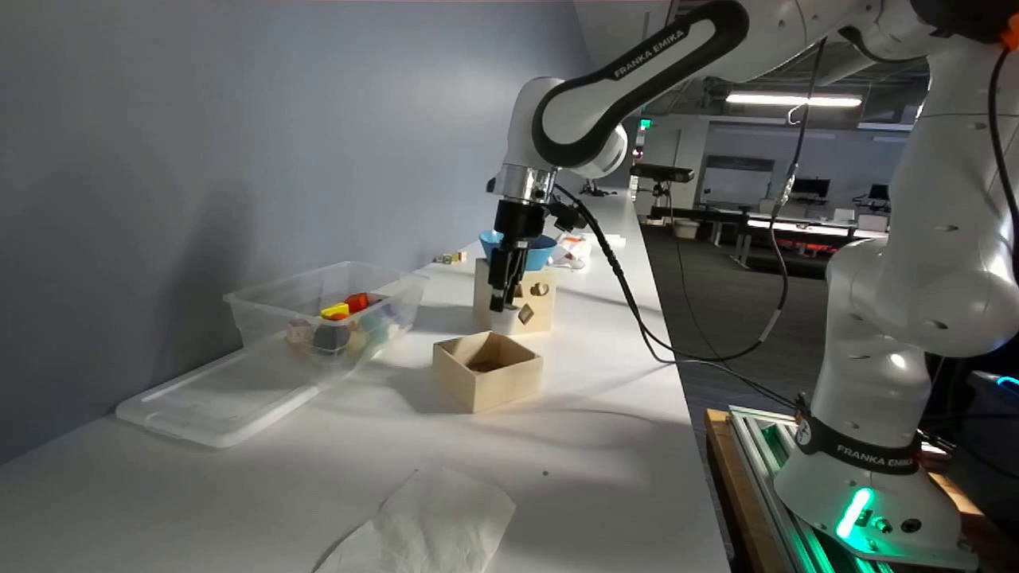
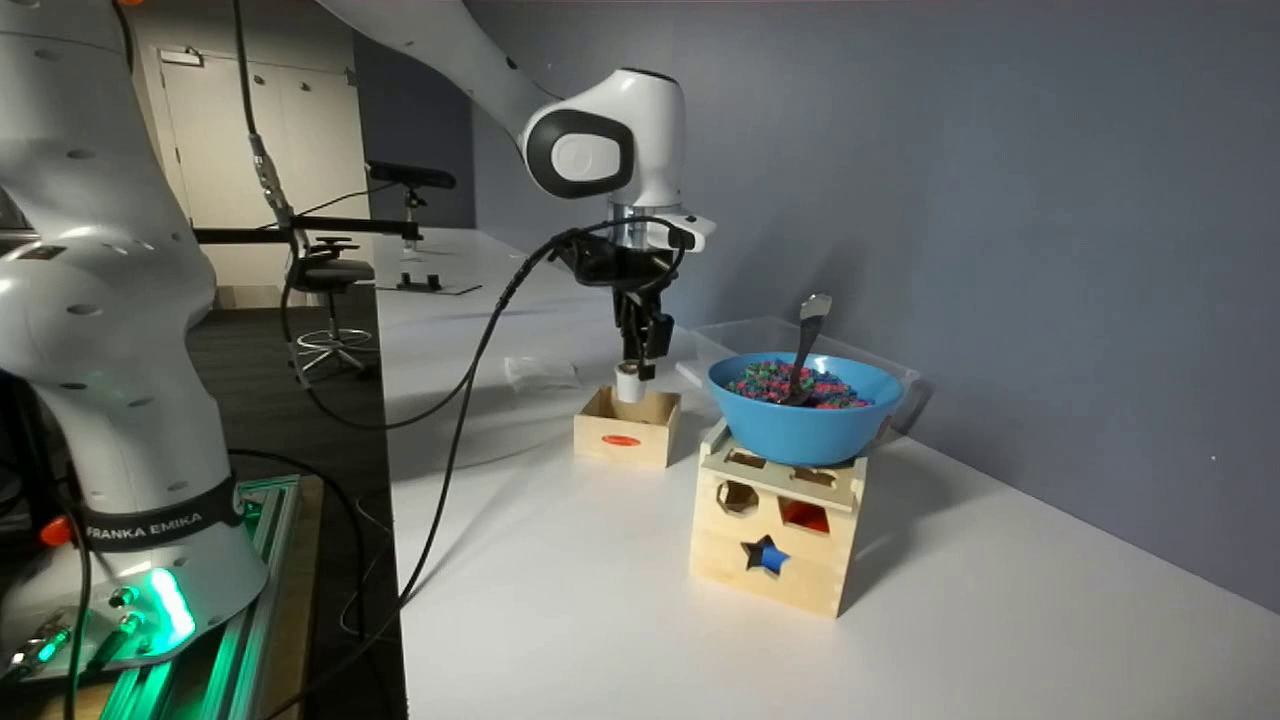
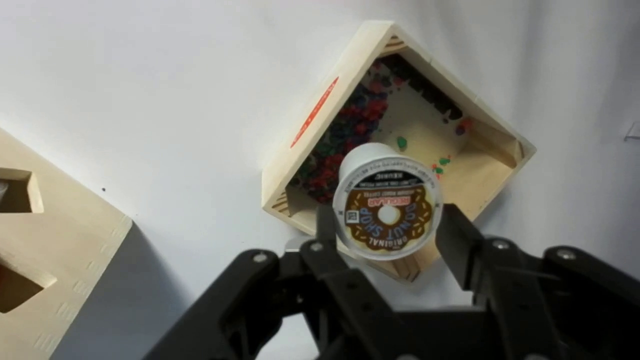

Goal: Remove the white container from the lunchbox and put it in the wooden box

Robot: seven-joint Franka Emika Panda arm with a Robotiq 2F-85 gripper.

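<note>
The white container (image 3: 387, 210), a small coffee pod with a brown printed lid, is gripped between my black fingers (image 3: 389, 220) in the wrist view. It shows below the fingertips in both exterior views (image 2: 630, 385) (image 1: 505, 321). It hangs upright just above the wooden box (image 2: 600, 445), toward one corner of its opening. The wooden box also shows in the wrist view (image 3: 345, 80), with small red, green and blue bits and a black strip inside. The clear lunchbox (image 1: 267, 322) stands by the wall with coloured blocks in it; in an exterior view it is mostly behind the bowl.
A taller wooden cube with shaped holes (image 2: 770, 530) stands near the wooden box, with a blue bowl (image 2: 800, 430) of coloured bits and a utensil on top. A flat clear lid (image 1: 223, 398) lies by the lunchbox. A white crumpled sheet (image 1: 430, 521) lies on the table.
</note>
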